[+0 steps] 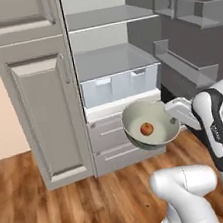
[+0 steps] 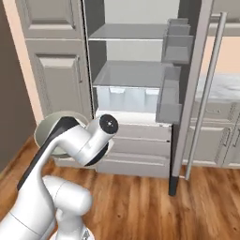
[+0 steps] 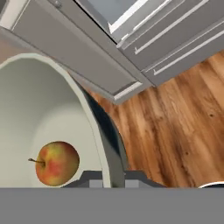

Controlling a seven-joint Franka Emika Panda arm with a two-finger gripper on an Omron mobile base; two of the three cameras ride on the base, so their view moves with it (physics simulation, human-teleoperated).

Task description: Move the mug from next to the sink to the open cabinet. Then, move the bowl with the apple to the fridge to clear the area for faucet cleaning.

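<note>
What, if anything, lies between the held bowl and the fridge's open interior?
Nothing: in the left base view the bowl hangs before the fridge drawers, with open air between.

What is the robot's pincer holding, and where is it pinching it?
The pincer holds the wide round cream bowl by its rim, with the small red-orange apple inside.

Smooth matt bowl (image 1: pixel 150 123), wooden floor (image 1: pixel 72 210)

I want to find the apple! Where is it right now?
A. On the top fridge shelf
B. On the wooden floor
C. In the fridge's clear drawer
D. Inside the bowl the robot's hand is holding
D: the apple lies inside the cream bowl, which the hand grips by its rim in front of the open fridge, above the floor.
</note>
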